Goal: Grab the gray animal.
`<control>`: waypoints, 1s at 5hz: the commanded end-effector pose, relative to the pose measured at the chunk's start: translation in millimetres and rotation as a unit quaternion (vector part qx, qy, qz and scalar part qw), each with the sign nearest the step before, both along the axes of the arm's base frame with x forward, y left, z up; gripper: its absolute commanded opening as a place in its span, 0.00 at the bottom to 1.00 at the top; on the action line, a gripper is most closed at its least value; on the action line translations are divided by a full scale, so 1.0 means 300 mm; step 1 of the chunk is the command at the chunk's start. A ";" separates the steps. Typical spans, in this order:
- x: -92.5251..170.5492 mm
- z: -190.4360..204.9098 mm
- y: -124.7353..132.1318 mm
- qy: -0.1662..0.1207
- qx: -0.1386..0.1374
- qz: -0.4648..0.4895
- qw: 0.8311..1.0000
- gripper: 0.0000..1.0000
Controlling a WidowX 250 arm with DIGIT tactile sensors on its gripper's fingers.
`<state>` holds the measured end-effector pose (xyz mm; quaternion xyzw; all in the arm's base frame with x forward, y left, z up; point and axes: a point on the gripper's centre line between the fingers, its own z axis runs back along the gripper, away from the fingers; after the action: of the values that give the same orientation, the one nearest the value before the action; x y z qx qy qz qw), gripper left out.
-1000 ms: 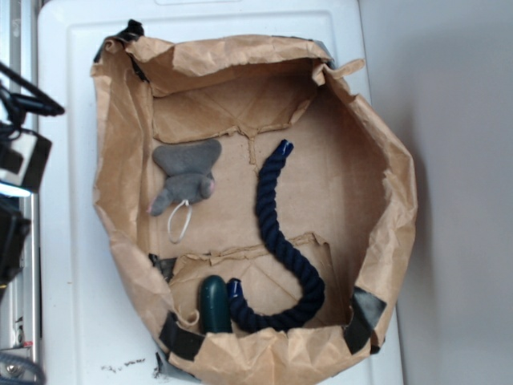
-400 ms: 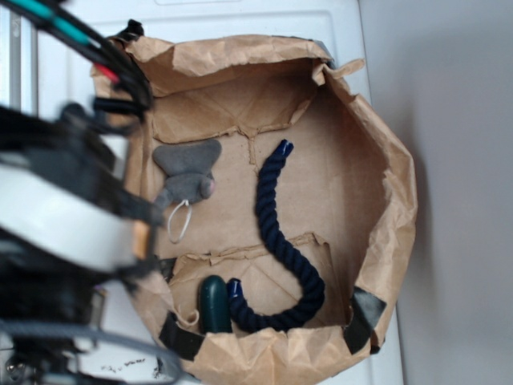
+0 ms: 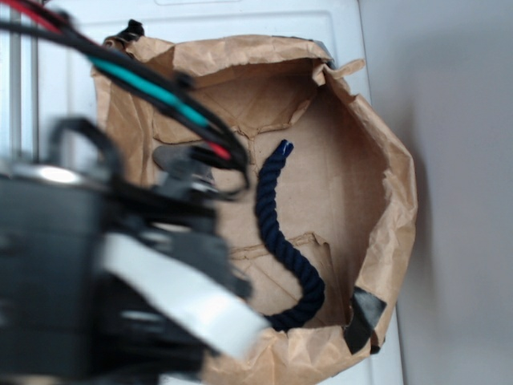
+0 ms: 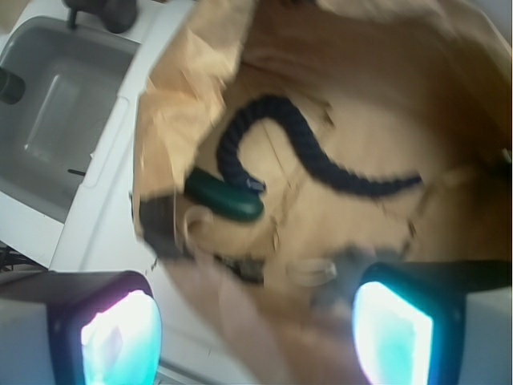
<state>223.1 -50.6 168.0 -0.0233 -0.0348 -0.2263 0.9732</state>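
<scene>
White worktop holds a paper bag (image 3: pixel 385 184); the open, empty gripper (image 4: pixel 256 321) has swung over its left side, hiding most of the gray animal (image 3: pixel 167 156).

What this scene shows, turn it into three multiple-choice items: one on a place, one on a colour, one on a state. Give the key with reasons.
1. In the wrist view, where does the dark green object lie?
A. Right beside one end of the rope
B. Hanging from the pincer
C. Across the middle of the rope

2. What colour is the rope?
A. Red
B. Navy
C. Yellow

3. In what state is the pincer?
A. Shut on the rope
B. Shut on the dark green object
C. Open, holding nothing

Key:
1 A: the rope's curled end sits against the green object.
2 B: the rope is dark blue in both views.
3 C: the wrist view shows the two fingers wide apart, with only brown paper between them.
</scene>
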 end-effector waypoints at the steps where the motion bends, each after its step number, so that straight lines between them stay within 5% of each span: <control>1: 0.174 -0.064 0.159 -0.020 -0.022 -0.031 0.999 1.00; 2: 0.343 -0.082 0.225 -0.029 -0.044 -0.042 0.998 1.00; 5: 0.287 -0.131 0.233 -0.059 -0.012 -0.148 0.987 1.00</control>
<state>302.7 15.4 110.4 -0.0449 -0.0615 -0.3638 0.9284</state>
